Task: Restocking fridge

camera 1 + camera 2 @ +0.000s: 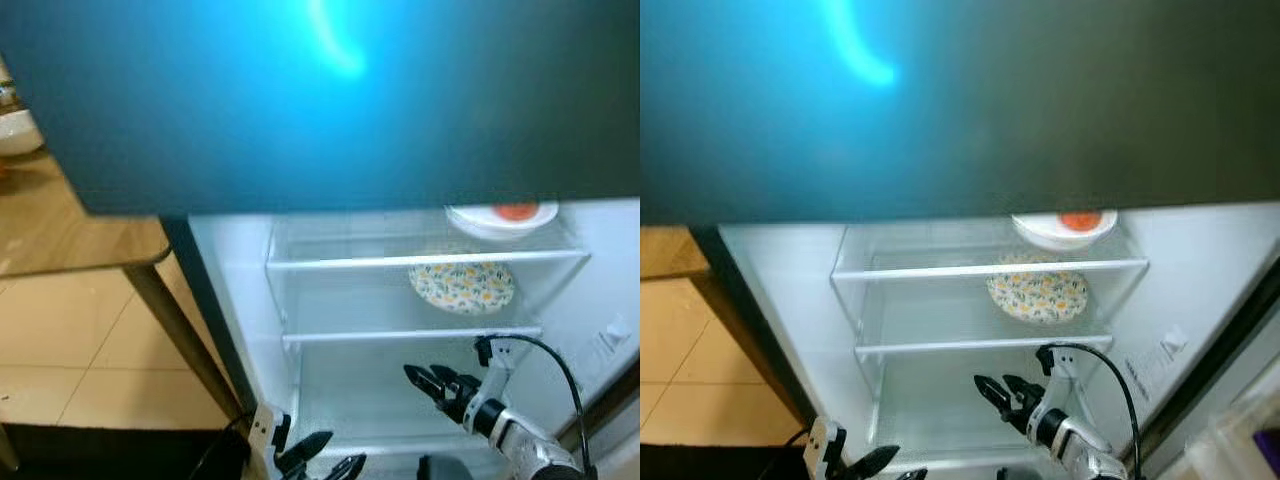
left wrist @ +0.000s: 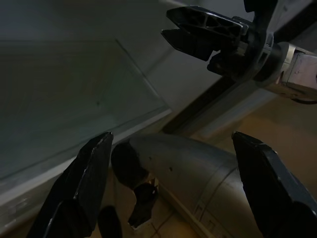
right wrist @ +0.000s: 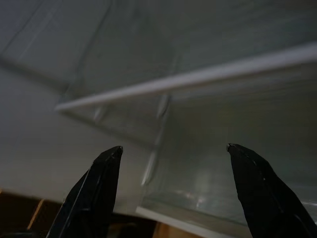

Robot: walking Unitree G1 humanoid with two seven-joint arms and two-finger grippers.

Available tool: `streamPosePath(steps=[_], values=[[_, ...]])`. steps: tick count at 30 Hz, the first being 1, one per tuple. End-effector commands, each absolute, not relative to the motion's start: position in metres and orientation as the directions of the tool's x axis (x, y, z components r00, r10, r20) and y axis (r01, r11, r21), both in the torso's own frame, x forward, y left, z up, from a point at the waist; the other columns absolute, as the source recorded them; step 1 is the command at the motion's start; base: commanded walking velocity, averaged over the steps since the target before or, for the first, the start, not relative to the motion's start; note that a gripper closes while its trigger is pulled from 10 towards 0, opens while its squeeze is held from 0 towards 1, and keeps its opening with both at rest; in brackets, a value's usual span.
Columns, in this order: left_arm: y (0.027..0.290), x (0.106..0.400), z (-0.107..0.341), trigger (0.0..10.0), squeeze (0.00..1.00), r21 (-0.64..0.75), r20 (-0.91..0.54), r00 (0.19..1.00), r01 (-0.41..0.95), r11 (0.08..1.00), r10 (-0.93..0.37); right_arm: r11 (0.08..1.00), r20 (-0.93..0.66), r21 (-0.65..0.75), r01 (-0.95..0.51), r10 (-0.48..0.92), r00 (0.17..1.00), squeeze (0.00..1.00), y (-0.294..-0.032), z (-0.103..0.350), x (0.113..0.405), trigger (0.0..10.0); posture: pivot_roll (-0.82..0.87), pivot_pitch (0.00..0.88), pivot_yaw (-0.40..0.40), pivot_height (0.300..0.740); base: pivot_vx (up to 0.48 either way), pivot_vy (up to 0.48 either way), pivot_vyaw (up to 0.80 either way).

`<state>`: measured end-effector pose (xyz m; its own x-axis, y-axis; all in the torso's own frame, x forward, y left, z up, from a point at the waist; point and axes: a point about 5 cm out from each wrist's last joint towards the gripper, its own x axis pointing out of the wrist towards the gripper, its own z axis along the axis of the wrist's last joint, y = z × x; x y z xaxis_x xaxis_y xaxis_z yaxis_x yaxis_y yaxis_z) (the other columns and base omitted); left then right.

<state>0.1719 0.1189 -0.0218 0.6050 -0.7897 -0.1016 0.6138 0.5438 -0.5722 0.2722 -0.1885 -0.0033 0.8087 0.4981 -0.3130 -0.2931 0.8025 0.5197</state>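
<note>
The fridge stands open in front of me, with glass shelves (image 1: 400, 336) inside white walls. A flowered plate (image 1: 462, 285) lies on the middle shelf. Above it, a white bowl (image 1: 502, 215) holds something orange-red. My right gripper (image 1: 420, 373) hovers in front of the lower compartment, under the plate's shelf, open with nothing between its fingers (image 3: 94, 188). My left gripper (image 1: 335, 450) hangs low at the fridge's bottom left edge, open too and holding nothing; the left wrist view shows the right gripper (image 2: 166, 24) beyond it.
A dark teal upper fridge door (image 1: 320, 100) fills the top of the view, close to my head. A wooden table (image 1: 70, 235) with a dark leg (image 1: 180, 335) stands to the left on a tiled floor (image 1: 70, 350). The open lower door's edge (image 1: 1230, 330) is on the right.
</note>
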Motion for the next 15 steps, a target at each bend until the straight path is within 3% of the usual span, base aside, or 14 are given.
streamPosePath(steps=[1,4,11,15], values=[[0.1307,0.1675,-0.0258,10.0,0.00,-0.584,-0.129,0.617,0.585,0.562,-0.777,0.815,-0.343,0.517,-0.263,0.478,0.808,0.00,-0.1892,-0.0084,0.2687,10.0,-0.06,0.000,0.029,0.634,0.000,0.000,0.00],[0.1340,0.1658,-0.0286,10.0,0.00,-0.582,-0.157,0.620,0.571,0.579,-0.769,0.819,-0.354,0.515,-0.253,0.472,0.807,0.00,-0.1903,-0.0104,0.2668,10.0,-0.06,0.000,0.029,0.634,0.000,0.000,0.00],[0.1383,0.1639,-0.0314,10.0,0.00,-0.605,-0.167,0.629,0.543,0.583,-0.759,0.827,-0.374,0.515,-0.226,0.454,0.809,0.00,-0.1923,-0.0142,0.2631,10.0,-0.06,0.000,0.029,0.634,-0.413,0.000,0.00],[0.1407,0.1627,-0.0338,10.0,0.00,-0.618,-0.174,0.636,0.524,0.586,-0.752,0.828,-0.388,0.514,-0.222,0.456,0.801,0.00,-0.1926,-0.0174,0.2595,10.0,-0.06,0.000,0.029,0.634,0.000,0.000,0.00]])
